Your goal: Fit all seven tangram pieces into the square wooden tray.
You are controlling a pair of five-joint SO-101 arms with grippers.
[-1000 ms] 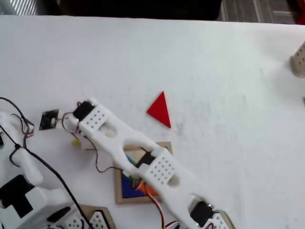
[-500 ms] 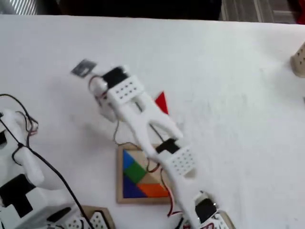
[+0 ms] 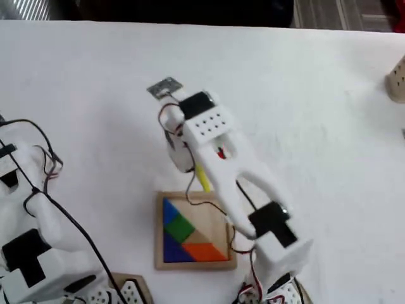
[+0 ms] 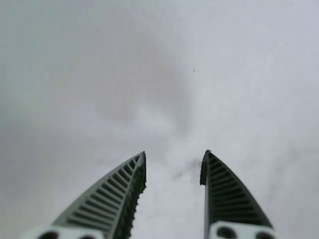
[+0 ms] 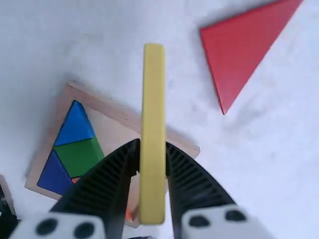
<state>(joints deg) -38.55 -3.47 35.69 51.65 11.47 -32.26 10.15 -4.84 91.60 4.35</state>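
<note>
The square wooden tray [image 3: 157, 235] lies near the table's front, with blue [image 3: 169, 212], green [image 3: 181, 228] and orange [image 3: 205, 252] pieces in it. The right arm [image 3: 218, 149] stretches over the tray's far right corner. Its gripper [image 5: 151, 145] is shut on a yellow piece [image 5: 153, 114], held edge-on above the tray's rim [image 5: 107, 110]; the yellow piece [image 3: 202, 178] peeks out under the arm. A red triangle [image 5: 244, 45] lies flat on the table just beyond the tray. The left gripper [image 4: 174, 157] is open over bare white table, with nothing between its fingers.
The left arm's body and cables [image 3: 31, 221] fill the front left corner. A pale perforated object [image 3: 397, 79] stands at the far right edge. A wooden base plate [image 3: 130, 288] sits at the front edge, left of the tray.
The right arm has swung from the left of the tray to the right and farther back, carrying the yellow piece. It now covers the red triangle in the high view and uncovers the tray.
</note>
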